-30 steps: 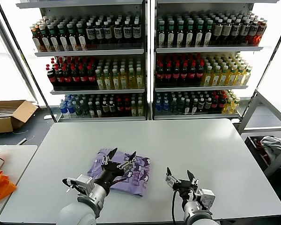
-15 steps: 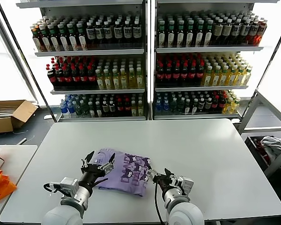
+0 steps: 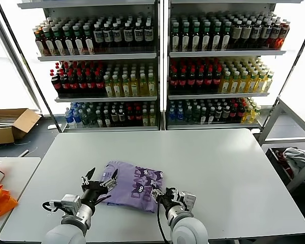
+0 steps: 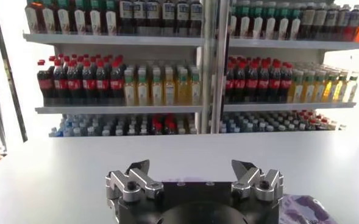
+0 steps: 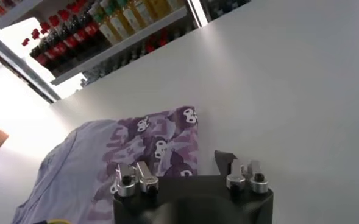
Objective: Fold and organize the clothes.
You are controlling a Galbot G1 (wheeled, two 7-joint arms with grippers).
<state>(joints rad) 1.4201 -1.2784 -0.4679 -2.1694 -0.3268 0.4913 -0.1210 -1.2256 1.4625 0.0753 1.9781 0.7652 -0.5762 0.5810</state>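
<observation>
The clothes are one folded lavender T-shirt (image 3: 134,184) with a dark purple cartoon print, lying on the white table (image 3: 218,168) near its front edge. My left gripper (image 3: 102,176) hovers at the shirt's left edge, open with nothing between its fingers. In the left wrist view, the left gripper (image 4: 189,164) faces bare table, and a corner of the shirt (image 4: 304,210) shows to one side. My right gripper (image 3: 161,194) is at the shirt's near right corner. In the right wrist view, the right gripper (image 5: 180,161) has its jaws apart, one finger over the shirt (image 5: 130,149), the other over the table.
Shelves of bottles (image 3: 157,71) stand behind the table. A cardboard box (image 3: 10,124) lies on the floor at far left. An orange cloth (image 3: 0,201) sits on a side table at left. A grey-white cloth (image 3: 296,155) lies in a rack at right.
Both grippers have moved left. The left one came off the shirt's top to its left edge. The right one went from bare table to the shirt's near right corner.
</observation>
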